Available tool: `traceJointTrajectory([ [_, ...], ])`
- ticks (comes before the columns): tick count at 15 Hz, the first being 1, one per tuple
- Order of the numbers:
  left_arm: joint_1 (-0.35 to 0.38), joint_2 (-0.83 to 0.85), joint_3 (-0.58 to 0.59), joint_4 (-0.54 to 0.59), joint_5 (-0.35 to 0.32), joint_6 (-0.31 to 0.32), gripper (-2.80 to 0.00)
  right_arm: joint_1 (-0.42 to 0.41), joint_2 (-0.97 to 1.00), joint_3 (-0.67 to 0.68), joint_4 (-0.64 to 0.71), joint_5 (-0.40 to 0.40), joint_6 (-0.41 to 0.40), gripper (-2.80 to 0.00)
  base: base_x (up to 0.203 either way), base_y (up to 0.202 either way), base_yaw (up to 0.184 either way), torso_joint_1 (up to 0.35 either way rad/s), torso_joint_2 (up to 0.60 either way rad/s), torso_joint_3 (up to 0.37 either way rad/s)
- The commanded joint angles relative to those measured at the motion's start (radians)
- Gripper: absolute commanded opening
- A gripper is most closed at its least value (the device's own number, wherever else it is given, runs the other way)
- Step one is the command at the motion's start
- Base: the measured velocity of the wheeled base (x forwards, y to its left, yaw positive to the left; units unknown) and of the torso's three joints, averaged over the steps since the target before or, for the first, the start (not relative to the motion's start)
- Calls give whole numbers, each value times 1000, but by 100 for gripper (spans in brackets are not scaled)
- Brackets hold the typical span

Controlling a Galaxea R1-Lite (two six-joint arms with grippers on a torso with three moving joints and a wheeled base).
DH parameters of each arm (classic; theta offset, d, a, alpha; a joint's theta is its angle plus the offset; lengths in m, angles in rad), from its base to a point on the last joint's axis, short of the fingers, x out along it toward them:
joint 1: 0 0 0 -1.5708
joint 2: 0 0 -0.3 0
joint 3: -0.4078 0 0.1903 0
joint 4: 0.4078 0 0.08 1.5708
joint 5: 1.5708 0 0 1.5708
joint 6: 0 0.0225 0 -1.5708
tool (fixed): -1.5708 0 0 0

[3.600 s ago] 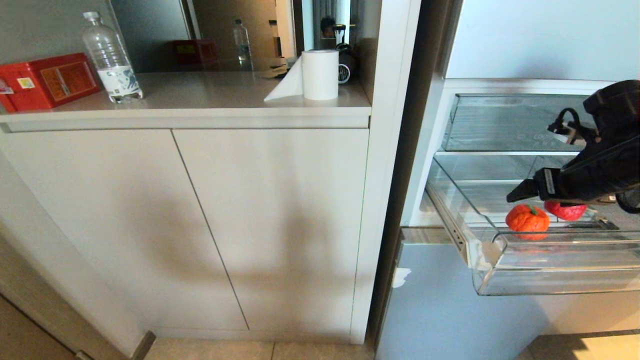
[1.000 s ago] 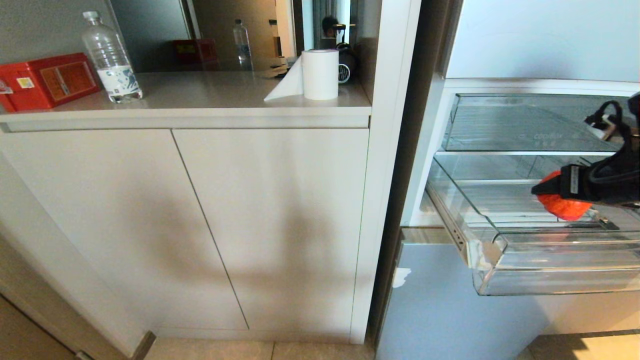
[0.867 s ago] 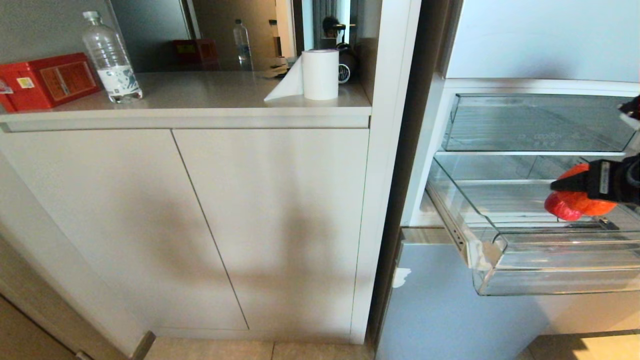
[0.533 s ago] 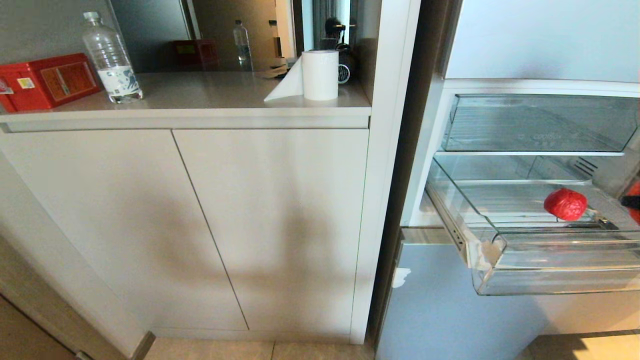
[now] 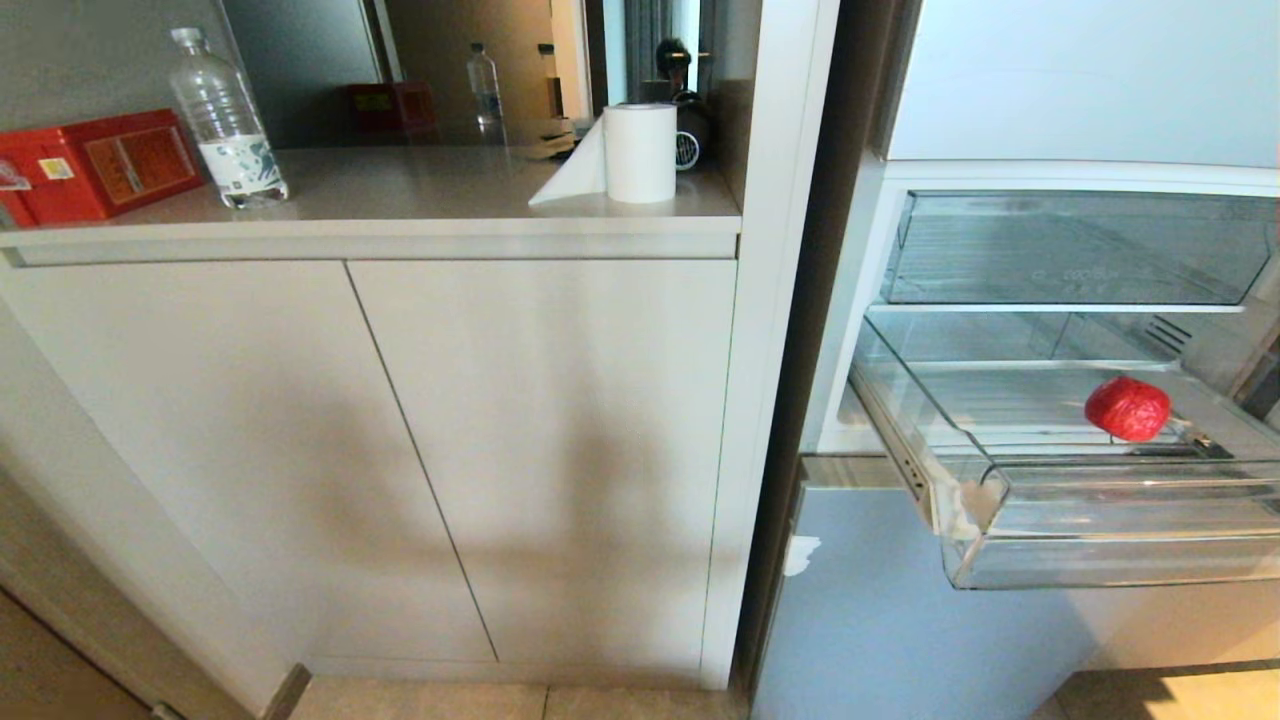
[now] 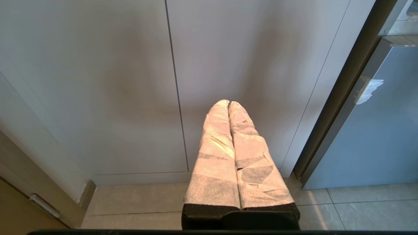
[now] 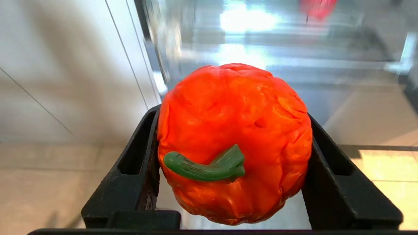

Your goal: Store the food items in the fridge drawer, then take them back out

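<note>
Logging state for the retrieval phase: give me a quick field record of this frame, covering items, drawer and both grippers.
phase: taking items out
orange-red piece: held in right gripper, green stem showing, outside the drawer
red piece: on ribbed floor of fridge drawer, right of centre
fridge drawer: pulled out, one item left
upper clear drawer: pushed in, nothing visible inside
left gripper: shut, empty, parked in front of the cabinet doors
counter: water bottle, red box, paper roll
</note>
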State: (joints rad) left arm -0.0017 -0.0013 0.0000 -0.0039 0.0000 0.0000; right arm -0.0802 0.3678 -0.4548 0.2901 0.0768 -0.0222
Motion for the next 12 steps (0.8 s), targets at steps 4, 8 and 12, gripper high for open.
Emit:
traceJointTrajectory([
  [4, 0, 1, 2, -1, 0, 0, -280, 70, -141, 367, -217, -43, -49, -280, 0, 0, 0, 0, 0, 0],
  [8, 0, 1, 2, -1, 0, 0, -280, 77, -365, 435, -252, -63, -53, -280, 0, 0, 0, 0, 0, 0],
  [12, 0, 1, 1, -1, 0, 0, -280, 79, -368, 455, -281, -81, -60, -280, 0, 0, 0, 0, 0, 0],
])
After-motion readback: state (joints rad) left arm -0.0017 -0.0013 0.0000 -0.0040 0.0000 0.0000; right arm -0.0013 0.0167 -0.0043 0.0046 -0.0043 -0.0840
